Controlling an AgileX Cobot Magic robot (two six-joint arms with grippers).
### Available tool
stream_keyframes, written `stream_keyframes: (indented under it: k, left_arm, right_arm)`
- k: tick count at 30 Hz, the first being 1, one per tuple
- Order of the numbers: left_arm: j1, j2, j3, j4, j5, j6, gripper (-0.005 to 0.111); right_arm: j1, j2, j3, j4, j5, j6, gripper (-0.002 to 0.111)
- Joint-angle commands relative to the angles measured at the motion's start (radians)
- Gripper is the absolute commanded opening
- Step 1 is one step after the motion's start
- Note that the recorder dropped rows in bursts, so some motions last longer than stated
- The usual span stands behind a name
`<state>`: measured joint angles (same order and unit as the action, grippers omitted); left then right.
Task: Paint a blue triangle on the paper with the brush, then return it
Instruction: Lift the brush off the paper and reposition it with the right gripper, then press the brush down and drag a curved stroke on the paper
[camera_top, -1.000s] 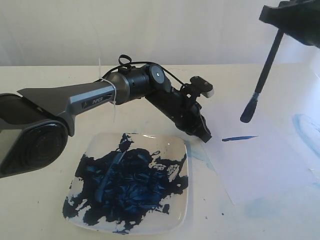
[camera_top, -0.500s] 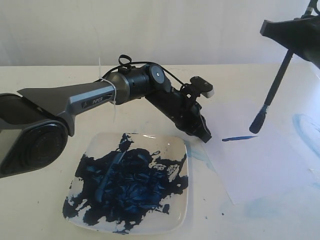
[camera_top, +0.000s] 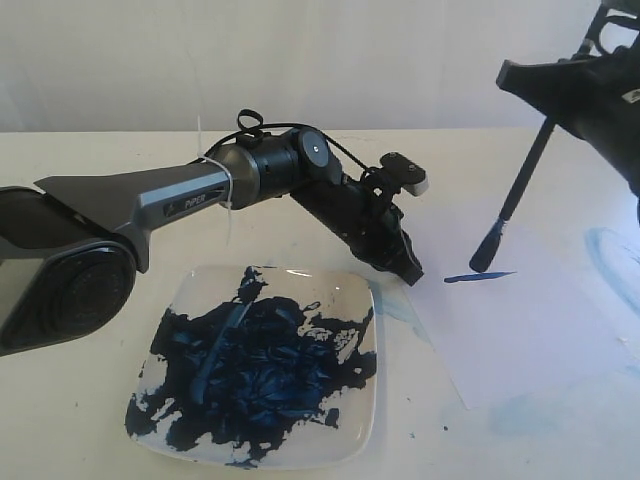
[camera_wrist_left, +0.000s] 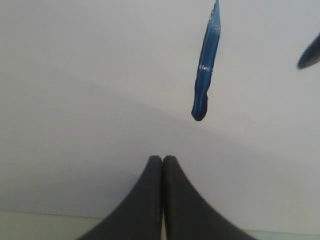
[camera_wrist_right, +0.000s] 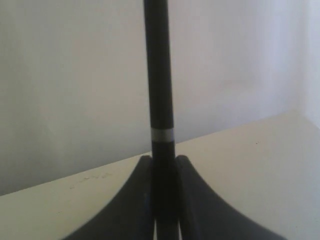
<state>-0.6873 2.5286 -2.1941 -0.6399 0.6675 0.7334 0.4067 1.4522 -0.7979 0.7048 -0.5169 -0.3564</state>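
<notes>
The white paper (camera_top: 520, 330) lies right of centre on the table. It carries one short dark blue stroke (camera_top: 480, 276) (camera_wrist_left: 205, 70); no triangle outline is in view. My right gripper (camera_top: 549, 112) (camera_wrist_right: 162, 159) is shut on the black brush (camera_top: 515, 190) (camera_wrist_right: 159, 75), which hangs slanted. The brush's blue tip (camera_top: 483, 258) (camera_wrist_left: 310, 52) hovers just above the stroke's right part. My left gripper (camera_top: 410, 272) (camera_wrist_left: 163, 158) is shut and empty, with its tip down at the paper's (camera_wrist_left: 100, 100) left edge, near the stroke's left end.
A glossy square plate (camera_top: 355, 430) smeared with dark blue paint sits at the front left of the paper. A pale blue curved smear (camera_top: 610, 260) marks the table at far right, and a fainter blue patch (camera_top: 530, 412) lies by the paper's near edge.
The right gripper has swung the brush to the right and then back left and lower, so its tip now hangs over the stroke. The left arm has not moved.
</notes>
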Motion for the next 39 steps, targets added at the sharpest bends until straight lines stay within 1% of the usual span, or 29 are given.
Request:
stream_keyframes:
  k: [1,4,16,29,32,35,39]
  left_arm:
    - [-0.002,0.009,0.006,0.014,0.059,-0.003,0.000]
    - [-0.002,0.009,0.006,0.014,0.059,-0.003,0.000]
    - [-0.002,0.009,0.006,0.014,0.059,-0.003,0.000]
    - [-0.002,0.009,0.006,0.014,0.059,-0.003,0.000]
    - [-0.002,0.009,0.006,0.014,0.061,-0.002,0.000]
    - [-0.002,0.009,0.006,0.014,0.061,-0.002,0.000]
    - [-0.002,0.009,0.006,0.014,0.061,-0.002,0.000]
  right_arm:
    - [0.001,0.035,0.002,-0.173,-0.055,0.169,0.000]
    - [0.001,0.052,0.002,-0.212,-0.072,0.205,0.000]
    - [0.001,0.117,0.002,-0.212,-0.075,0.231,0.000]
    - [0.001,0.146,0.002,-0.219,-0.118,0.234,0.000]
    - [0.001,0.146,0.002,-0.249,-0.119,0.277,0.000]
    - [0.001,0.146,0.002,-0.343,-0.133,0.316,0.000]
    - [0.001,0.146,0.002,-0.340,-0.135,0.316,0.000]
